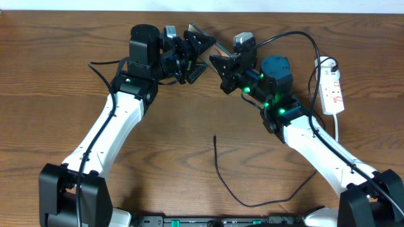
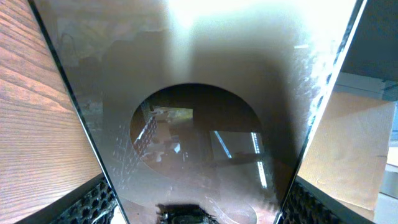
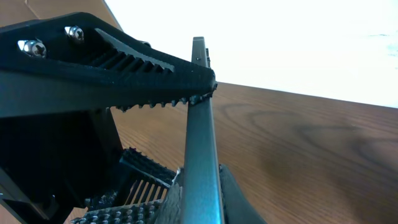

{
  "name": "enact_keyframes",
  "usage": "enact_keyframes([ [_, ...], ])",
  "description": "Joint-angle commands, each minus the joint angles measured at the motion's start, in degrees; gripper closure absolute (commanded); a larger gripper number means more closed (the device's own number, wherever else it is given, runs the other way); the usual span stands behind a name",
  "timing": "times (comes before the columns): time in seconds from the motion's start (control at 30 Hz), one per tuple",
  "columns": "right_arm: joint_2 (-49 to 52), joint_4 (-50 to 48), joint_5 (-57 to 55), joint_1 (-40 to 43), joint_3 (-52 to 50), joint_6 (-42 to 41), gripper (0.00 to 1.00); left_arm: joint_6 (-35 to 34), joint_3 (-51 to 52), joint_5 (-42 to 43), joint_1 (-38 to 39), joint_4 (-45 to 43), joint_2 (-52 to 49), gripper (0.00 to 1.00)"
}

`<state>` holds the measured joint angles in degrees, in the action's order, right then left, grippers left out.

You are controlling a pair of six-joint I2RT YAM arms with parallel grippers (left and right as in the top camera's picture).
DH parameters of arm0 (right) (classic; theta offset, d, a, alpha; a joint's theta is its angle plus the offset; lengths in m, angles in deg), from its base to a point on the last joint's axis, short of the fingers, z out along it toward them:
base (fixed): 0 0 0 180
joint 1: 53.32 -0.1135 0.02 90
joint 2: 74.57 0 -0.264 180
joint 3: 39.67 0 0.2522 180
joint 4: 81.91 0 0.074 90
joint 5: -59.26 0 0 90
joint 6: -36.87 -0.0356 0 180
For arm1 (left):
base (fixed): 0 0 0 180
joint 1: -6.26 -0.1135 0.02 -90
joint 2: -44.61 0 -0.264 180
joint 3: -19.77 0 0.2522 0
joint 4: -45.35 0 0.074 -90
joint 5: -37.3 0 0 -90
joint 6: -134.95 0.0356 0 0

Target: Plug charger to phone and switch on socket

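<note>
The phone [image 1: 202, 39] is held up off the table at the back middle, between both grippers. In the left wrist view its brown-black face [image 2: 199, 93] with the round dark blob fills the frame. My left gripper [image 2: 199, 208] is shut across its width, one black pad [image 2: 93, 202] on each long edge. My right gripper [image 1: 218, 63] is shut on the phone's thin edge [image 3: 199, 149], with the serrated finger [image 3: 155, 74] pressed against it. The charger [image 1: 218, 167] lies loose on the table in front, its black plug tip pointing away from me. The socket [image 1: 332, 88] lies at the far right.
The socket's white cord [image 1: 336, 129] runs down past my right arm. A black arm cable [image 1: 303, 44] loops above the right wrist. Bare brown wood [image 1: 183, 126] shows between the two arms.
</note>
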<state>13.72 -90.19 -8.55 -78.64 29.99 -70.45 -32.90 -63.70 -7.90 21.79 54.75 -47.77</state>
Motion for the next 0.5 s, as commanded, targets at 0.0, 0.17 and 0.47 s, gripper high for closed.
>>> enact_keyframes([
  [0.0,0.02,-0.44,3.61,-0.76,1.01,-1.05,0.99,0.63,0.17,0.98,0.42,-0.92,1.42,0.28],
  [0.17,0.02,-0.42,3.61,-0.76,1.01,-1.03,0.99,0.63,0.17,0.98,0.42,-0.92,1.42,0.07],
  [0.47,0.02,-0.50,1.86,-0.57,1.01,-1.14,0.99,0.92,0.17,2.58,0.39,-0.96,1.42,0.07],
])
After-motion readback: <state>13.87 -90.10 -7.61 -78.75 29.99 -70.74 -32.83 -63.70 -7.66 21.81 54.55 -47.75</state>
